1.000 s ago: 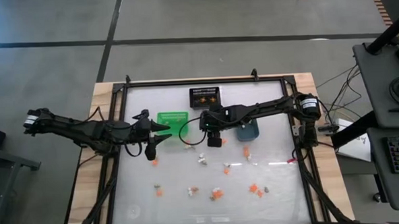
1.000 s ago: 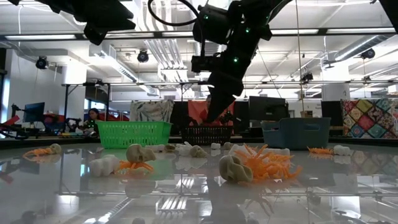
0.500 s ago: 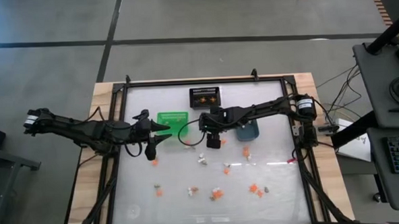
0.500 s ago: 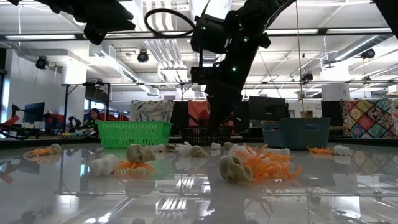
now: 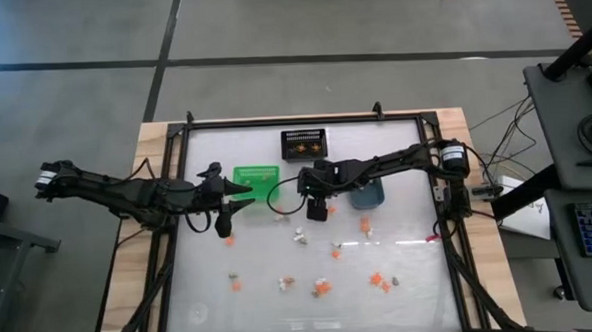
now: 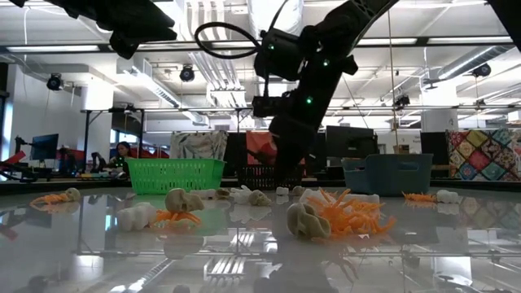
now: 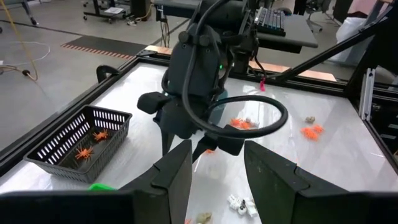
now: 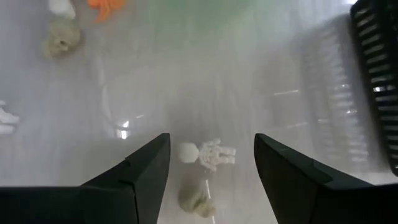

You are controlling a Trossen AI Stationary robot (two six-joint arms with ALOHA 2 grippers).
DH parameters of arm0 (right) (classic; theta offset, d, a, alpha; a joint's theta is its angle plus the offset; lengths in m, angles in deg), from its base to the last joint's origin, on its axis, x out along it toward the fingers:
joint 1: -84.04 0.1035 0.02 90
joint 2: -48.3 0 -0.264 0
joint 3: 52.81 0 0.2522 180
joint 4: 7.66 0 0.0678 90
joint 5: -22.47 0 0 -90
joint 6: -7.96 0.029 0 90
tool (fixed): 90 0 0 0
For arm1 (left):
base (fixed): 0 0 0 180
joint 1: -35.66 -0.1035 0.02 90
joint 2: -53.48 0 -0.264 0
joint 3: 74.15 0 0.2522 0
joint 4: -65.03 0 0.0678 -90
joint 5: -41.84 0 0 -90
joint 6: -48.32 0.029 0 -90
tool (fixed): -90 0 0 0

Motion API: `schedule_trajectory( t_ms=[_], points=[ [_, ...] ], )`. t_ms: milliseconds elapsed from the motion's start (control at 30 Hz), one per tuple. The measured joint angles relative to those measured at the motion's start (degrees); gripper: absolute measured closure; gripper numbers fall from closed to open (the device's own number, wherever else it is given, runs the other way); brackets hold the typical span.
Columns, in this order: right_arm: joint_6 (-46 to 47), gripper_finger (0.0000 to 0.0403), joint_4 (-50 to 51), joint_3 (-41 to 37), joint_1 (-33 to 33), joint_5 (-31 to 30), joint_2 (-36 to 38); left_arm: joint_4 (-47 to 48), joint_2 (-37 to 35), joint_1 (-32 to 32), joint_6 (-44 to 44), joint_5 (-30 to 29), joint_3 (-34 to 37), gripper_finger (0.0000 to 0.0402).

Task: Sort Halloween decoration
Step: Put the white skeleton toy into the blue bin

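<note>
jaws wide over a white skeleton

right gripper (image 8: 208,168) jaws gape empty above a white skeleton trinket (image 8: 209,153) lying on the surface (image 5: 421,281), near the black mesh bin (image 5: 304,143). my left gripper (image 5: 226,225) waits part open, empty, beside the green bin (image 5: 255,176). other trinkets (image 5: 323,286) lie scattered.

Bright overhead lamps glare on the glossy table (image 6: 244,244); right wrist view blurred.

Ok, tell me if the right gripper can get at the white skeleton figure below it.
Probably yes: the right gripper is open above the white skeleton figure, which lies free on the table, a tan skull close beside it.
</note>
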Motion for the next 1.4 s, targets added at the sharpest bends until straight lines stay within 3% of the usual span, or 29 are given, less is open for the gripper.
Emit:
schedule_trajectory(
  t_ms=[300, 733, 1267, 1400],
  points=[
    [1.13, 0.0179, -2.36, -2.14, -0.73, 0.99, 0.0, -0.72, 1.51, 0.0, -0.08, -2.79, 2.24, 0.0272],
    [1.67, 0.0179, -4.49, -3.82, -0.73, 1.97, 0.0, -16.02, 6.47, 0.0, 0.63, -2.83, 8.89, 0.0272],
    [-1.15, 0.0179, -1.17, -0.57, -0.73, 1.96, 1.83, -16.43, 6.94, 0.0, 1.7, -2.82, 8.81, 0.0272],
    [5.42, 0.0179, 2.95, 1.7, -0.82, 1.96, 2.14, -16.57, 7.95, 0.0, 1.82, -2.82, 8.83, 0.0272]
  ],
)
